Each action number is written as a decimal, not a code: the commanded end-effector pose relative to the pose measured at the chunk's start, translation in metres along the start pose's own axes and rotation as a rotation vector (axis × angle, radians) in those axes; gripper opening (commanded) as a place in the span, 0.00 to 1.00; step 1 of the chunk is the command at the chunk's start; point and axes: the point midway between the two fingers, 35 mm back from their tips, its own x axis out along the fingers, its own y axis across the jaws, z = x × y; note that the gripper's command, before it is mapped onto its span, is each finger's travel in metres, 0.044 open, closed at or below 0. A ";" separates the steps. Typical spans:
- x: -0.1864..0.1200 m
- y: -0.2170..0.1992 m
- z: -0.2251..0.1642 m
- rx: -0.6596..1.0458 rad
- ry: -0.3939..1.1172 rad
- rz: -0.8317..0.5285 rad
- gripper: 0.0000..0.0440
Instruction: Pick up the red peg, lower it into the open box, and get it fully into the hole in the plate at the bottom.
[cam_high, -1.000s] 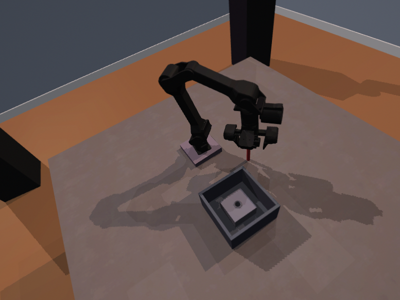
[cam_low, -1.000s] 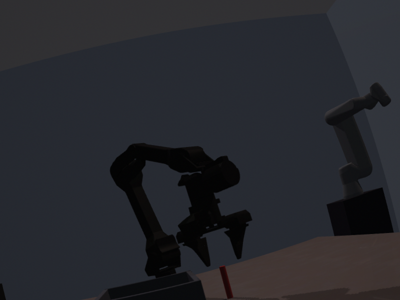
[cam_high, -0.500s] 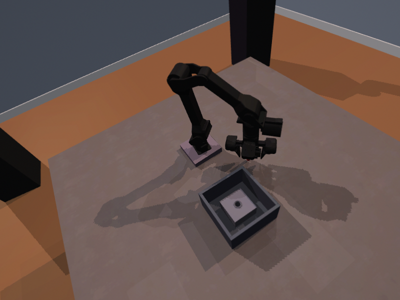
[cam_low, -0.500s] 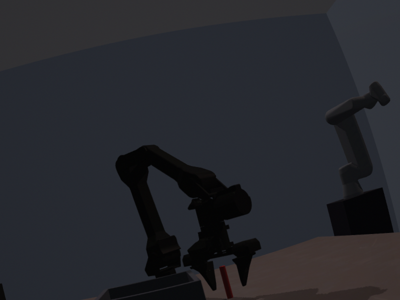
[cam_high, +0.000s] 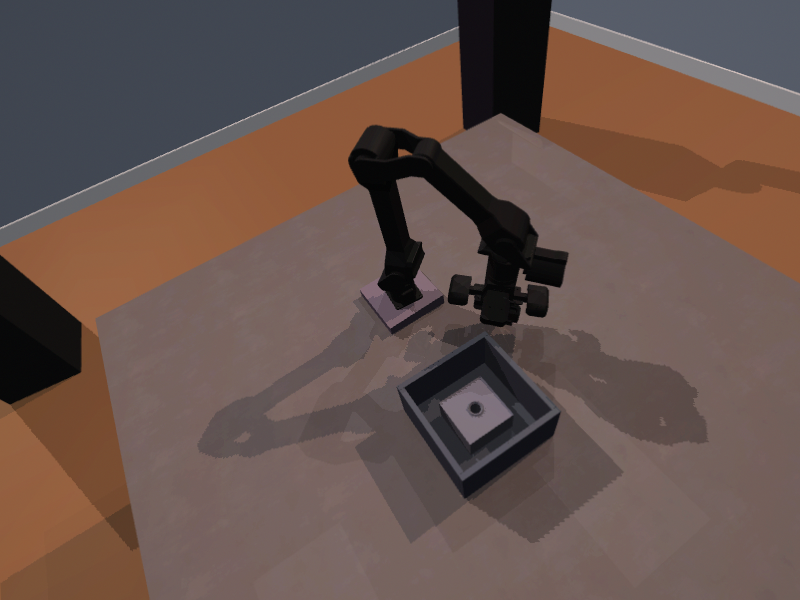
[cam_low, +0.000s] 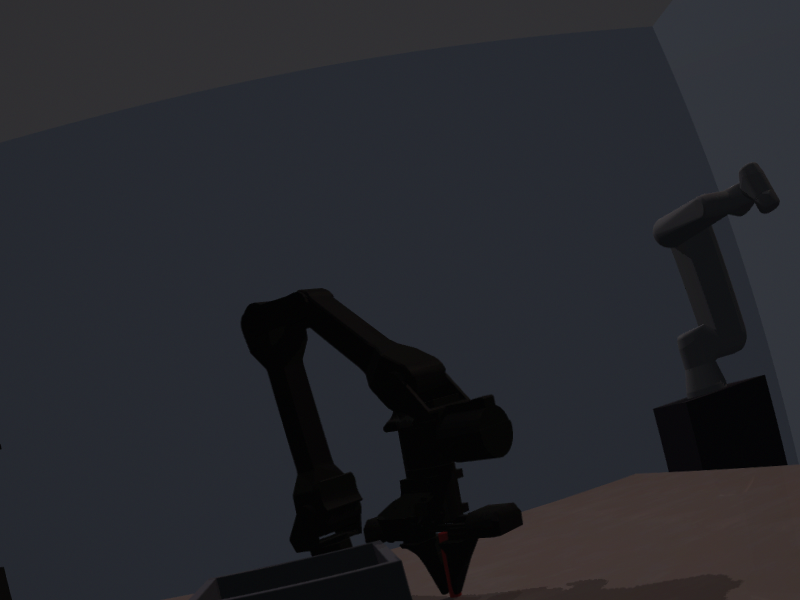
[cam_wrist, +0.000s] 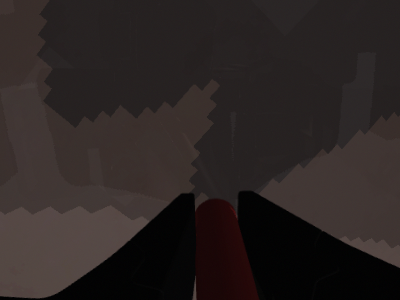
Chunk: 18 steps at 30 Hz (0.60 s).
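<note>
Gripper (cam_high: 500, 315) (cam_low: 451, 589) (cam_wrist: 216, 206) down low, fingers pointing at the tabletop (cam_high: 226, 381) (cam_low: 620, 536) (cam_wrist: 65, 250), and from where I stand it's pinched closed around the red peg (cam_low: 445, 556) (cam_wrist: 220, 250). The arm (cam_high: 460, 186) (cam_low: 354, 337) makes a high, bent arch: up from the pale base plate (cam_high: 395, 320), over at the elbow, then sloping down to a wrist that drops steeply to the hand. The peg runs lengthwise along the fingers, one on each side, its lower end poking out just past their tips. I can't tell whether that end touches the tabletop.

All this is outside the open grey box (cam_high: 511, 453) (cam_low: 387, 579), just beside one corner of it. Inside the box sits the pale plate (cam_high: 457, 413), its round hole facing up with no peg in it. Over by the wall, I also see a grey arm (cam_low: 710, 284) bent atop a black pedestal (cam_low: 743, 423).

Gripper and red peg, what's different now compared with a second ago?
The gripper came down around the red peg, and its fingers, apart before, have closed on it. The peg still stands outside the open box. The box and the plate inside it stayed put.
</note>
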 end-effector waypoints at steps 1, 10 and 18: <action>-0.006 0.002 0.005 -0.001 -0.025 -0.001 0.00; -0.045 0.005 0.024 -0.004 -0.103 0.036 0.00; -0.085 0.008 0.046 0.045 -0.167 0.079 0.00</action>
